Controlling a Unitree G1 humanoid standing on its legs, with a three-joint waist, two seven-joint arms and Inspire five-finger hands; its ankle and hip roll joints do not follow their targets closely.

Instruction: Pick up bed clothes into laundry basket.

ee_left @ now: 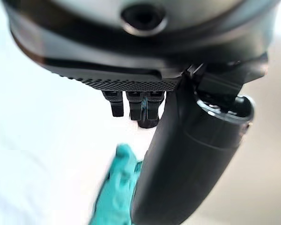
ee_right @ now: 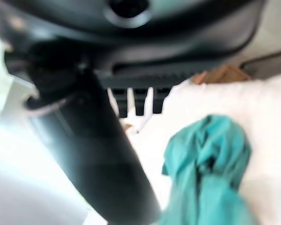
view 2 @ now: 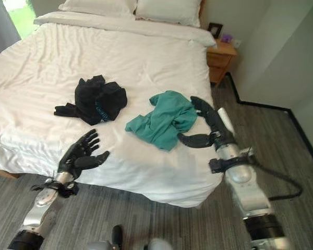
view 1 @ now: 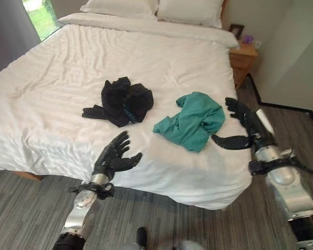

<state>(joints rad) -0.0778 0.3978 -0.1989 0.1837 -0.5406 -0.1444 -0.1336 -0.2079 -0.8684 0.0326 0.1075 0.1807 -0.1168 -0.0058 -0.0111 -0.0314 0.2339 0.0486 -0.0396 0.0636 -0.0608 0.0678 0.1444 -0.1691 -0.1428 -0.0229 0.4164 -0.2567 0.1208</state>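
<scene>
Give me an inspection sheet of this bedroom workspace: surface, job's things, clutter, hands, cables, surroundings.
Surface: bed with a white sheet, lightly wrinkled; two pillows at the head.
Job's things: black garment bunched mid-bed; teal garment crumpled beside it, toward the robot's right. No laundry basket seen.
Clutter: nothing seen on the bed besides the garments.
Hands: left hand open, fingers spread over the bed's near edge, holding nothing; right hand open beside the teal garment, thumb toward it, not gripping.
Cables: a black one loops out from the right wrist.
Surroundings: wooden nightstand with a picture frame, window, grey plank floor.
</scene>
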